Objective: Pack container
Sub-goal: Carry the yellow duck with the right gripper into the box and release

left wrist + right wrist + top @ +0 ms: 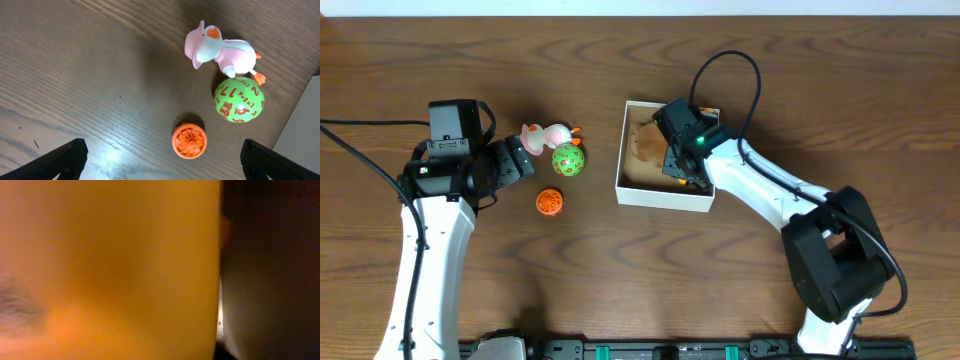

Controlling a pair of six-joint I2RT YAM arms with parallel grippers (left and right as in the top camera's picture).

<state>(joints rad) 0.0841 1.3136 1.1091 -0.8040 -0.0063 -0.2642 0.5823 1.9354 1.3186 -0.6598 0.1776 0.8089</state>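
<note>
Left arm (418,250) and right arm (765,185): white links are joined by black joint housings. A black cable (745,65) is looped overhead. The left gripper (527,163) is black. A green light (701,140) is lit.

From above, the light is bright and even, everything looks sharp, and only soft, pale shadows lie on the bench (620,290), with a darker patch inside the container (665,196). The left wrist view is sharp too, with a white shine on the wood at the lower left and a small bright spot on the green ball (239,99). The right wrist view is all blur, a yellow-orange glow on the left and dark brown on the right.
</note>
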